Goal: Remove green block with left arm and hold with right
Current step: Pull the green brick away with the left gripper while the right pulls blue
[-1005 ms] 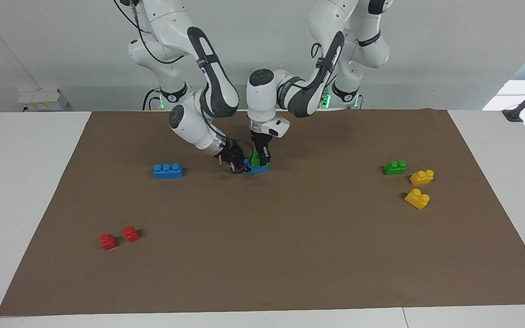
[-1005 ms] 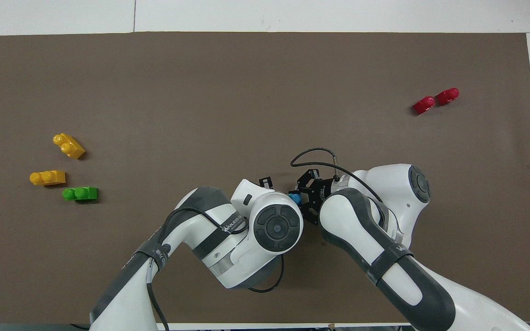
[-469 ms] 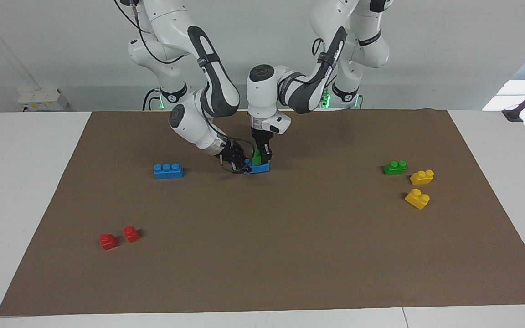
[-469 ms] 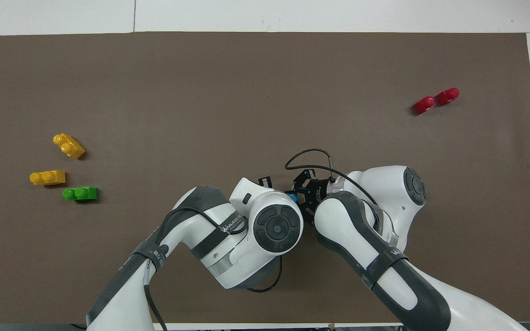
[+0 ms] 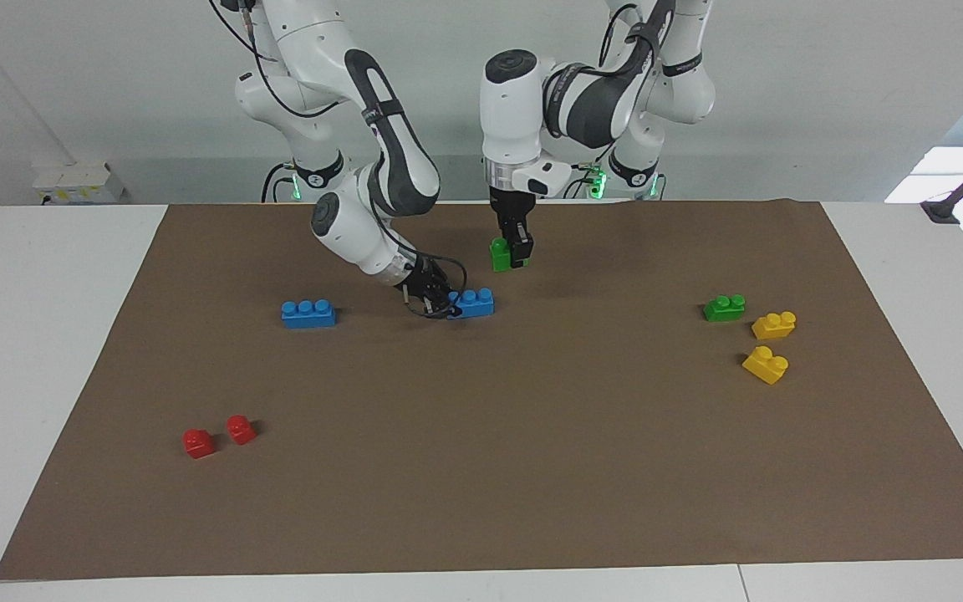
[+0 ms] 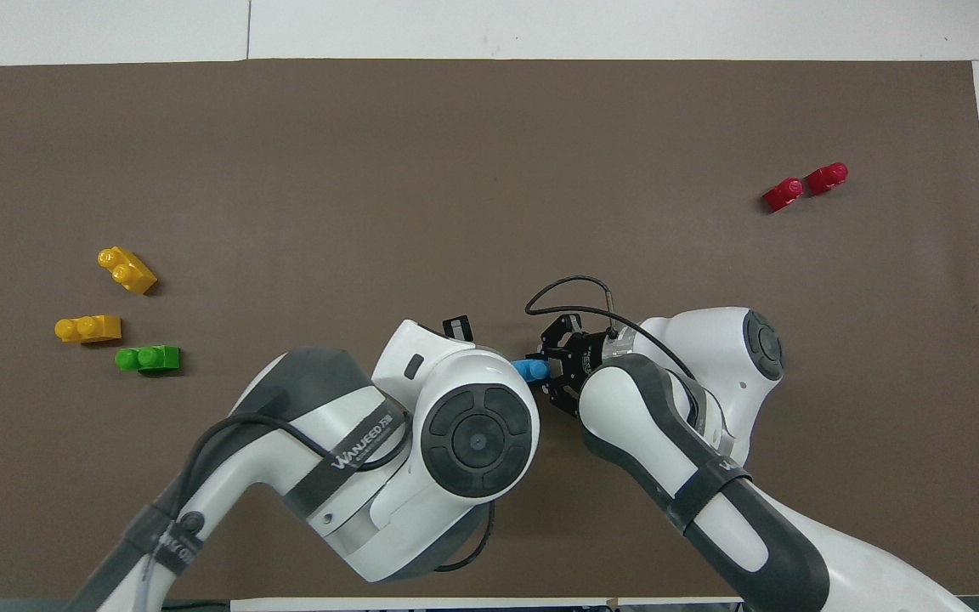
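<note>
The green block hangs in the air over the mat, a little above the blue brick, and my left gripper is shut on it. That blue brick lies on the brown mat, its studs bare. My right gripper, the one with the wire loop, is shut on the brick's end toward the right arm's side. In the overhead view the left arm's wrist hides the green block and the left gripper. There only the tip of the blue brick shows, beside the right gripper.
A second blue brick lies toward the right arm's end. A darker green brick and two yellow bricks lie toward the left arm's end. Two red blocks sit farther from the robots.
My left gripper has risen with the green block, pulling it off the blue brick. The right gripper stays shut on the blue brick, which remains on the mat.
</note>
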`<move>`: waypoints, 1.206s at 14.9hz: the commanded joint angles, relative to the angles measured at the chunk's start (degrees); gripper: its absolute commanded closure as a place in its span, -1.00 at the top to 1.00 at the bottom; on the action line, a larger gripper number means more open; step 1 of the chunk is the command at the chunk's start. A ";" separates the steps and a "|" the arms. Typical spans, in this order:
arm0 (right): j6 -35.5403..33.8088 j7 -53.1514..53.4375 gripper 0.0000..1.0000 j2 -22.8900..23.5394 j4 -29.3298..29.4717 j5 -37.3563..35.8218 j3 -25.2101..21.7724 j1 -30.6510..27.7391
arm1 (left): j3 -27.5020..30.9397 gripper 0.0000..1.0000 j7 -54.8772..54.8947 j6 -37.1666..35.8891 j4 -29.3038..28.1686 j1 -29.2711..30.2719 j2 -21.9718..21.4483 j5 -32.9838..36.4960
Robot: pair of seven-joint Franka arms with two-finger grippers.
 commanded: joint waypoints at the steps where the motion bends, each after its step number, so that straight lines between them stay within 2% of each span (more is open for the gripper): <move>1: -2.96 -0.95 -1.00 -2.27 0.72 -0.39 -0.50 -1.13 | -0.10 -1.00 14.26 -1.57 -1.38 7.71 -1.71 -0.57; 3: -8.92 -1.22 -1.00 -4.30 3.87 -7.12 -0.51 -6.37 | -0.10 -1.00 27.35 -1.48 -1.73 13.42 -1.62 -2.85; 5: -20.94 -1.92 -1.00 -2.82 11.85 -15.48 -0.25 -15.15 | -0.10 -1.00 39.66 -0.87 -2.43 19.04 -1.62 -5.67; 7: -27.91 -3.50 -1.00 -0.54 18.63 -18.58 -0.24 -20.44 | -0.10 -1.00 52.31 1.49 -4.18 24.50 -1.62 -7.95; 9: -31.27 -3.50 -1.00 1.40 23.64 -20.78 -0.24 -23.62 | -0.01 -1.00 62.09 5.18 -7.69 27.85 -1.62 -8.40; 12: -36.19 -3.68 -1.00 7.19 31.20 -21.93 -0.24 -27.66 | -0.01 -1.00 70.10 12.11 -11.56 31.63 -0.22 -8.49; 18: -35.94 -15.79 -1.00 14.32 32.81 -24.83 -0.24 -33.99 | 0.08 -1.00 80.39 21.01 -12.63 35.07 6.80 -8.49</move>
